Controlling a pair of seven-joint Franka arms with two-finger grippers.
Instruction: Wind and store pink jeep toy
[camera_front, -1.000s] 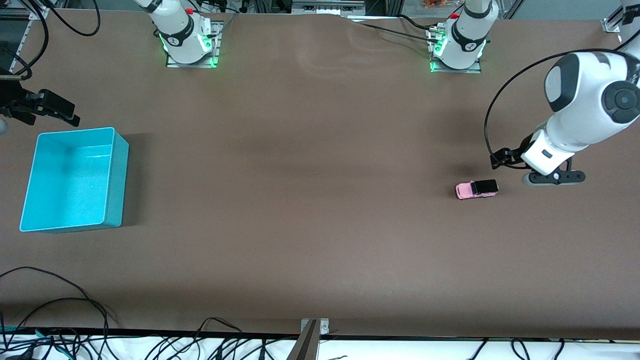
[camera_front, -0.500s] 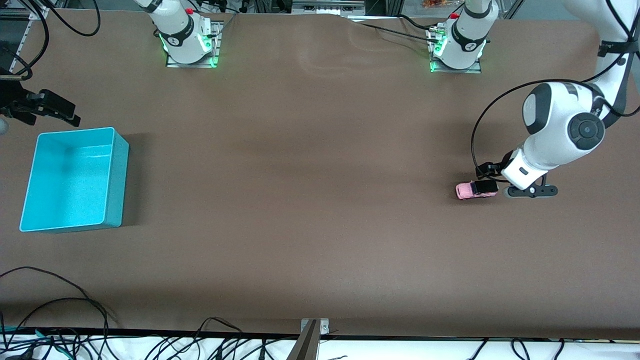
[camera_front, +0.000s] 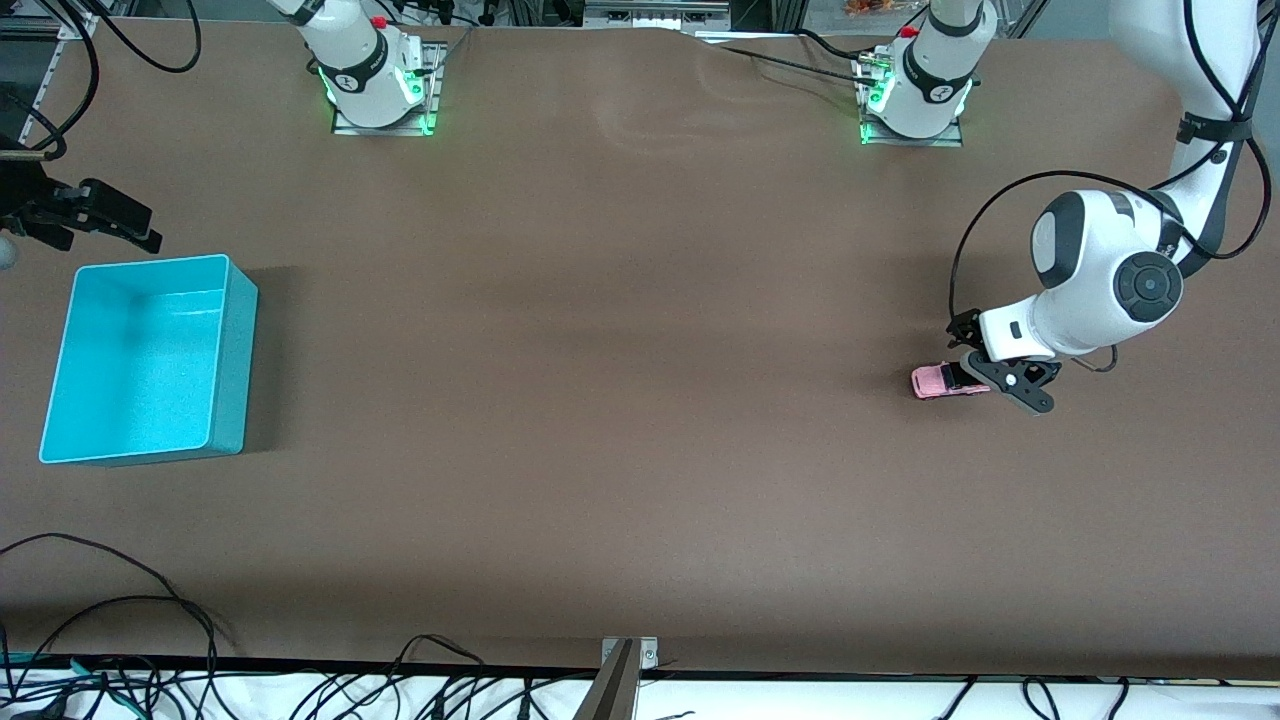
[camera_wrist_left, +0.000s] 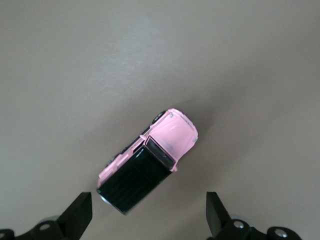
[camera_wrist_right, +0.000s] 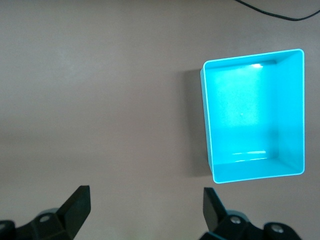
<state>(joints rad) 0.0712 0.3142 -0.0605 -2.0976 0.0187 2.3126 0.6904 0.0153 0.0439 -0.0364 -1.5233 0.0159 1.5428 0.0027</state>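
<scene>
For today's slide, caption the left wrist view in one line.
Open left end effector poised over the pink jeep toy on the brown table.

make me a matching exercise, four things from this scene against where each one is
1. small boxy pink jeep toy
2. turquoise plastic bin
3. left tool
4. right tool

a. open, over the jeep's black end
b. on the brown table, toward the left arm's end
c. open, waiting above the table near the bin
d. toward the right arm's end, nothing inside

Pairs: 1-b, 2-d, 3-a, 4-c
</scene>
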